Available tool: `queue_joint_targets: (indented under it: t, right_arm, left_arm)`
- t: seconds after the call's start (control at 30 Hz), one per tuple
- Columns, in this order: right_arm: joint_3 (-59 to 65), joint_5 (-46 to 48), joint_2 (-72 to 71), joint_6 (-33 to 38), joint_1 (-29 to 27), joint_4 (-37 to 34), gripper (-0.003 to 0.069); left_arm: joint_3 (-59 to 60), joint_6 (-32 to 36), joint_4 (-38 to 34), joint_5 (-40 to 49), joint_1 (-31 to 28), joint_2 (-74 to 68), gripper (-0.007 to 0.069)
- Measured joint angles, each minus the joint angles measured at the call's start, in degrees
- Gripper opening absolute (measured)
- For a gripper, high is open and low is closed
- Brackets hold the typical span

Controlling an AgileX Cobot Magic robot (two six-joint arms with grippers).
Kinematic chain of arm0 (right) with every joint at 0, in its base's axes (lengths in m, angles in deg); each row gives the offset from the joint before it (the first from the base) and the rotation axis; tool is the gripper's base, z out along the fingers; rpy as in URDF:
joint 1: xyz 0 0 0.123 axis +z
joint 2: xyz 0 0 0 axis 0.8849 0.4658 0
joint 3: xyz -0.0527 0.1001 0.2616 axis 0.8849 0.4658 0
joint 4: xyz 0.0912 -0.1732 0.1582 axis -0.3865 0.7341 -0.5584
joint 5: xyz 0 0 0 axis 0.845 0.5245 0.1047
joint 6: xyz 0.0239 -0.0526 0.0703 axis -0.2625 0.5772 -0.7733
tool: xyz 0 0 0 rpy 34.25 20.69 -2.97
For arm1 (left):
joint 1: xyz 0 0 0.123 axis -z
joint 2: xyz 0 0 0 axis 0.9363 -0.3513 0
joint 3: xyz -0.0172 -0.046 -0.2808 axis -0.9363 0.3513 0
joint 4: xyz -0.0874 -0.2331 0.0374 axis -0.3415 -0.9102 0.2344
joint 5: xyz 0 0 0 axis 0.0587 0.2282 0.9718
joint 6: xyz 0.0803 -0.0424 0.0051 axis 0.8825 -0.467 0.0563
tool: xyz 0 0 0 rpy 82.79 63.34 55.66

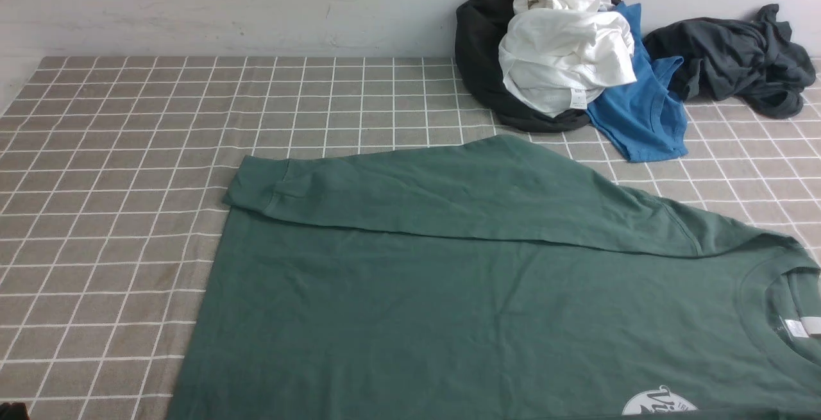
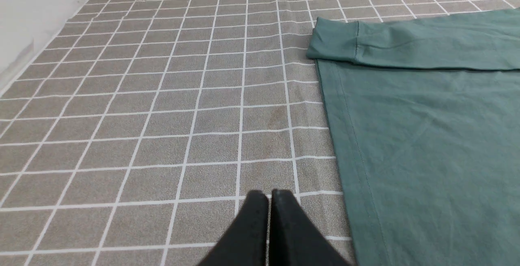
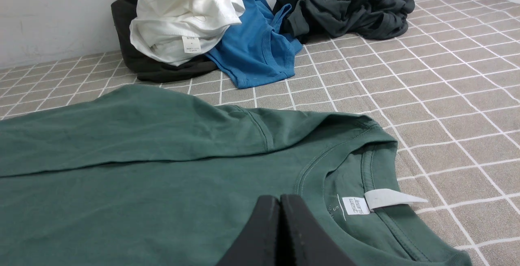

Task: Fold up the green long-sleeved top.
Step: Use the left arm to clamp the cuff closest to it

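- The green long-sleeved top (image 1: 449, 304) lies flat, near right on the checked tablecloth (image 1: 128, 151), its far sleeve (image 1: 417, 195) laid across the body.
- The left gripper (image 2: 269, 193) and right gripper (image 3: 280, 197) hover empty, jaws pressed together.
- Risk: lifting the body could slide that loose sleeve off.

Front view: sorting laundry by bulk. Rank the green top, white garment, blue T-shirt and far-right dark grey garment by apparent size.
1. green top
2. white garment and dark grey garment: alike, unranked
3. blue T-shirt, partly covered
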Motion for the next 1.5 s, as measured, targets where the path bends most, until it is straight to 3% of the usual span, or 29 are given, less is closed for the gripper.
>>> queue_joint_targets:
  t: [1.5]
  right_arm:
    - [0.0, 0.0, 0.0, 0.0, 0.0, 0.0, -0.0014]
  left_arm:
    - [0.0, 0.0, 2.5, 0.0, 0.0, 0.0, -0.0007]
